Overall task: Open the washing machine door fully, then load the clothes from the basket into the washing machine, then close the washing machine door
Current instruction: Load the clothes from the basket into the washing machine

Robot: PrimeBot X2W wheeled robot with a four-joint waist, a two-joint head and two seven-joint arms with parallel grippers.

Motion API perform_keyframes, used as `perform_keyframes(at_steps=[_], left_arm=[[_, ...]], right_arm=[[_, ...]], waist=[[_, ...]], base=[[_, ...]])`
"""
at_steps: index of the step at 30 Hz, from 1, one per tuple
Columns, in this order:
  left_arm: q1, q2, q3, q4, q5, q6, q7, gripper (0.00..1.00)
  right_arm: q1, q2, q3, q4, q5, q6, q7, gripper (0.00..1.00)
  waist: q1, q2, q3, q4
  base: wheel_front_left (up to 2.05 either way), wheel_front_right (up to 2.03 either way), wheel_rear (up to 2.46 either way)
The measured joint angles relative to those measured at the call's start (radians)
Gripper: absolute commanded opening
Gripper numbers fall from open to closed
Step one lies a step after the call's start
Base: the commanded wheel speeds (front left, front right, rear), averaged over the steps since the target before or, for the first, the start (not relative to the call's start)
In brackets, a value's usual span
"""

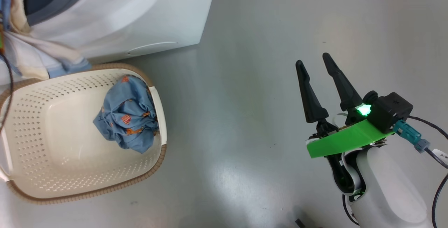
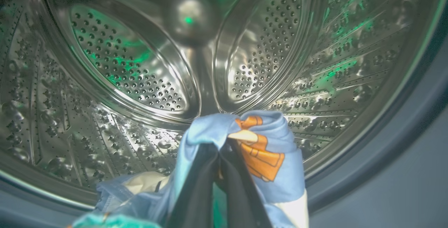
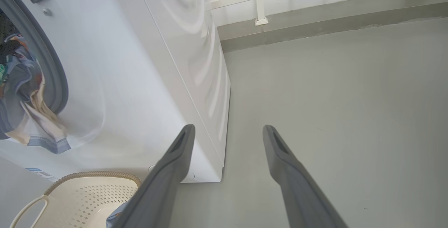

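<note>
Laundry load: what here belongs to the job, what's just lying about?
Job: washing machine, its drum, blue printed garment pinched in the shut left gripper, basket, second garment in it.
Bystanders: open right gripper over grey floor, white railing, ledge.

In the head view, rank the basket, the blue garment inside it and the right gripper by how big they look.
1. Basket, largest.
2. Blue garment and right gripper look about alike. The gripper sits nearer the camera, so I won't rank them.
</note>
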Motion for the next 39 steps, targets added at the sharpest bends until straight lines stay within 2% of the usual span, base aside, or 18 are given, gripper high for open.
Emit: perform_keyframes(at_steps=[7,17,21,26,31,39], left_arm=[[-0.16,0.036,-0.076,0.225,-0.048,0.0,0.012,0.0],[-0.337,0.076,-0.16,0.377,-0.065,0.0,0.017,0.0],[-0.39,0.089,-0.15,0.377,-0.075,0.0,0.004,0.0],[-0.413,0.117,-0.052,0.229,-0.042,0.0,0.0,0.0],[-0.369,0.105,0.039,0.131,0.021,0.0,0.0,0.0],[-0.292,0.064,0.022,0.189,0.056,0.0,0.0,0.0]], right_arm=[[0.0,0.003,0.018,0.001,0.0,0.0,0.0,1.0],[0.0,0.004,0.031,0.002,0.0,0.0,0.0,1.0],[0.0,0.002,0.032,0.0,0.0,0.0,0.0,1.0],[0.0,0.001,0.032,-0.009,0.0,0.0,0.0,1.0],[-0.001,0.001,0.033,-0.01,0.0,0.0,0.0,1.0],[-0.015,0.002,0.044,-0.009,0.0,0.0,0.0,1.0]], waist=[[0.0,0.0,0.004,-0.013],[0.0,0.0,0.021,-0.035],[0.0,0.0,0.029,-0.042],[0.0,0.0,0.05,-0.046],[0.0,0.0,0.067,-0.047],[0.0,0.0001,0.071,-0.044]], base=[[0.0,0.0,0.0],[0.0,0.0,0.0],[0.0,0.0,0.0],[0.0,0.0,0.0],[0.0,0.0,0.0],[0.0,0.0,0.0]])
